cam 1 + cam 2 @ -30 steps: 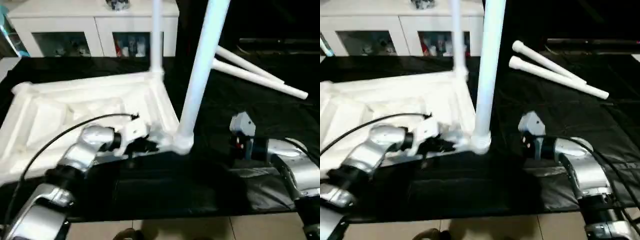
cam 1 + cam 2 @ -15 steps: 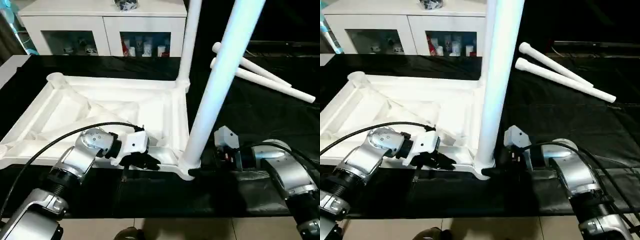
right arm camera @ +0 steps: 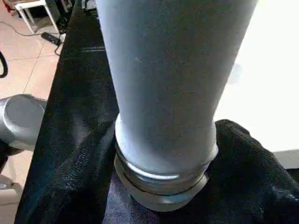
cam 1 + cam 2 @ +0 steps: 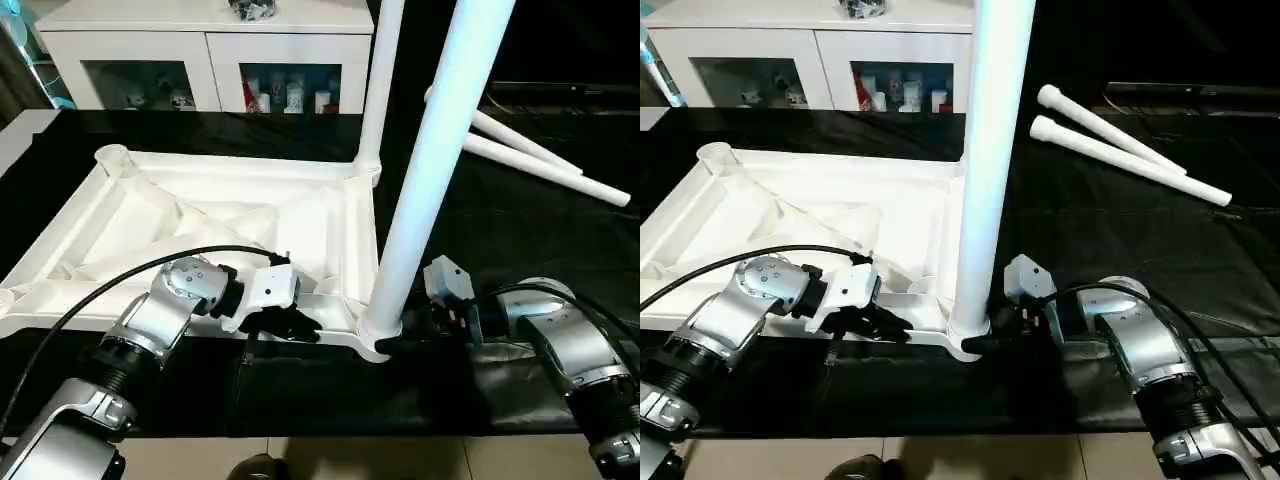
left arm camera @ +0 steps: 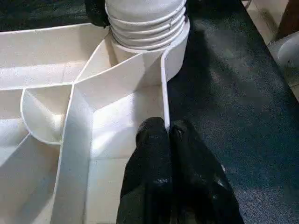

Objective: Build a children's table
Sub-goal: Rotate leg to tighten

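Observation:
The white table top [image 4: 130, 210] lies upside down on black cloth. One leg [image 4: 375, 80] stands in its far right corner socket. A second leg [image 4: 430, 170] stands in the near right socket [image 5: 175, 51], leaning slightly. My left gripper [image 4: 300, 325] is shut on the top's thin near rim [image 5: 164, 93], a little left of that socket. My right gripper [image 4: 985, 340] reaches in from the right. Its black fingers [image 3: 243, 158] press on both sides of the near leg's threaded base [image 3: 163, 179]. Two loose legs [image 4: 1120, 150] lie at the back right.
A white cabinet [image 4: 200, 50] with glass doors stands behind the work surface. The black cloth [image 4: 520, 250] covers the area right of the table top. Tiled floor [image 4: 420, 460] shows along the near edge.
My right gripper has moved left to the near leg's base and its fingers have closed in around it. The left gripper has kept its hold on the rim. The camera shifted early on.

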